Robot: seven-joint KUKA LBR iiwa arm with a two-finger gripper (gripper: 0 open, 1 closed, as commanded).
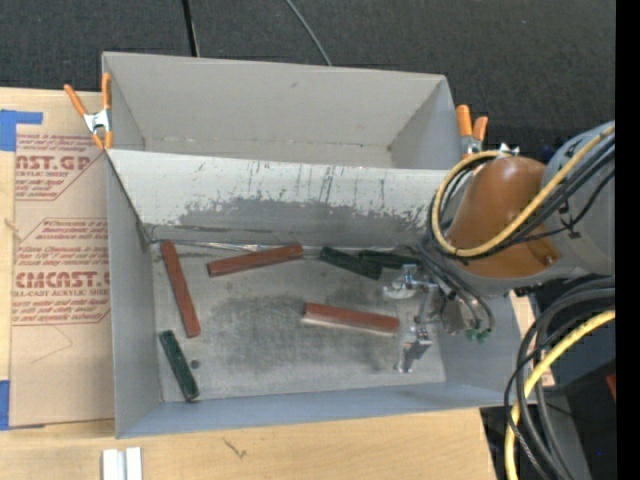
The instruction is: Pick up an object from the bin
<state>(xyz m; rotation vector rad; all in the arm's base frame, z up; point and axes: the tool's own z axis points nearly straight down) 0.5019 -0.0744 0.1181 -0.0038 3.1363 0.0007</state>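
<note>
Camera view puts your claw (412, 323), spread, at the right end of the reddish-brown flat wooden stick (345, 318); gripped there, it may swivel free.

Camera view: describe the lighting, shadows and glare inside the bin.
In the camera view the light is soft and even: the bin has pale, bright upper walls and a duller grey floor. Also in the camera view, small bright glints sit on the metal of the gripper, beside the brown stick. Shadows are faint, with only a thin dark line along the foot of the far wall.
</note>
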